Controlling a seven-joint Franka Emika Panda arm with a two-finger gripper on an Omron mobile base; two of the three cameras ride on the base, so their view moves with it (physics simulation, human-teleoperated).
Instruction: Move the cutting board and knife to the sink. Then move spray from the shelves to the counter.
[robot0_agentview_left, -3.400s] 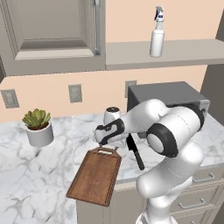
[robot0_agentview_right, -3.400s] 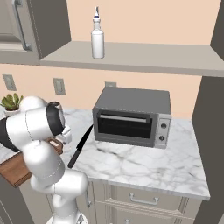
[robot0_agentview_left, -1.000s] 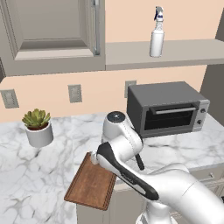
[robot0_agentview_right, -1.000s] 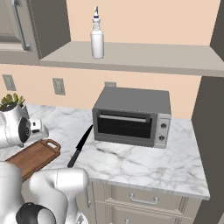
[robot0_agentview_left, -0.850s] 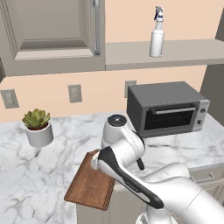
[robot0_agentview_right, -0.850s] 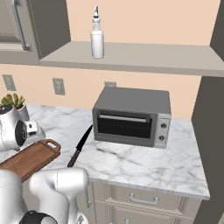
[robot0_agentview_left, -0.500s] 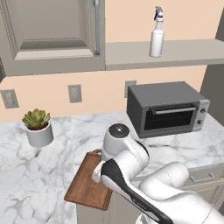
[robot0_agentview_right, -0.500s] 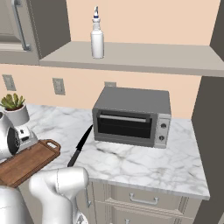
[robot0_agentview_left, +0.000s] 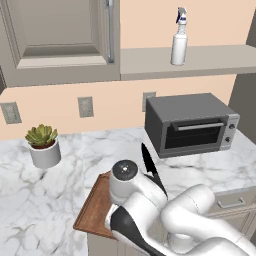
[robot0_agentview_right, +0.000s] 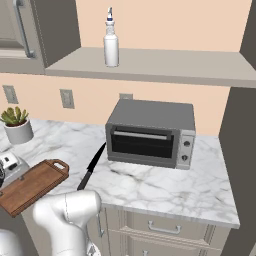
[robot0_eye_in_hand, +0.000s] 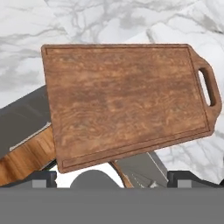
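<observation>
Gripper (robot0_eye_in_hand: 112, 181), bottom edge of the hand view, jaws spread wide and holding nothing, poised over the cutting board (robot0_eye_in_hand: 124, 103), which fills mid-frame and overhangs the counter (robot0_agentview_right: 150, 187) edge. A sound grasp would descend squarely and pinch the near rim before lifting. Beyond, at centre of the right base view, the knife (robot0_agentview_right: 91, 167) lies beside the board; upper left, the spray (robot0_agentview_right: 111, 45) stands on the shelves (robot0_agentview_right: 165, 67).

Brightness: even, soft rendered light, all three views bright.
Shadows: faint; a soft dark patch under the toaster oven (robot0_agentview_right: 150, 134), a dim underside below the shelves (robot0_agentview_right: 150, 67).
Glare: a mild sheen on the arm's white shell.
Sharpness: base views crisp; in the hand view the cutting board (robot0_eye_in_hand: 127, 100) looks slightly soft-grained.
Distortion: not noticeable at edges.
</observation>
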